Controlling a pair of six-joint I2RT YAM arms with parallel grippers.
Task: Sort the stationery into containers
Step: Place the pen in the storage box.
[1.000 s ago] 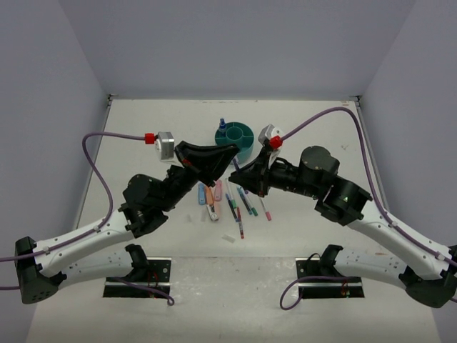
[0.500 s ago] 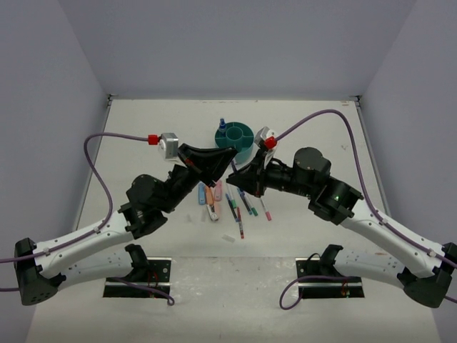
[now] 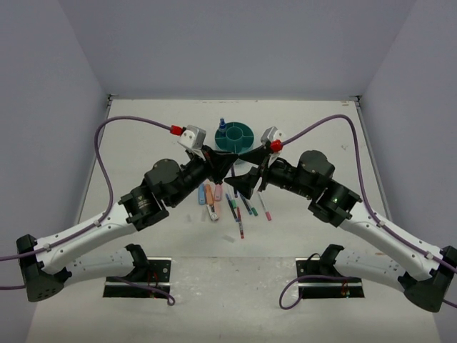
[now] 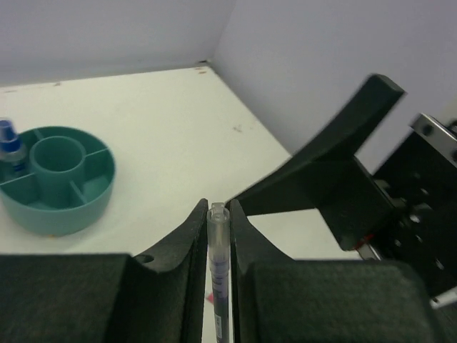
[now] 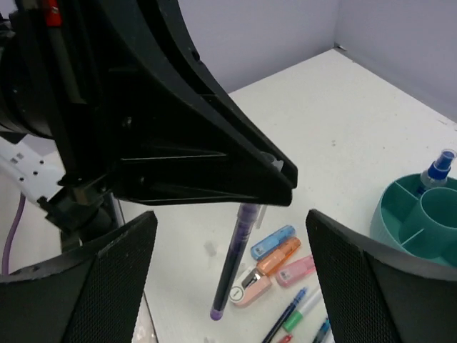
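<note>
L jaws closed on a pen (image 4: 218,264) – clear barrel pinched between the two sides, its open end poking just above the tips in the L wrist view. R wrist view shows the same pen hanging purple-bodied below the L jaws, tip down, slightly tilted, off the surface (image 3: 143,128). R jaws spread wide, one pad either side of that pen, touching nothing.

Both arms meet mid-surface, just in front of the teal organiser (image 3: 235,137). Organiser sits toward the far side w/ a blue-topped item (image 5: 437,170) standing in one outer compartment; centre cup looks bare.

Rest of the stationery lies loose under the jaws – blue marker (image 5: 273,241), orange marker (image 5: 278,256) and pink marker (image 5: 296,270) side by side, thin pens (image 3: 241,207) fanned out just right of them.
</note>
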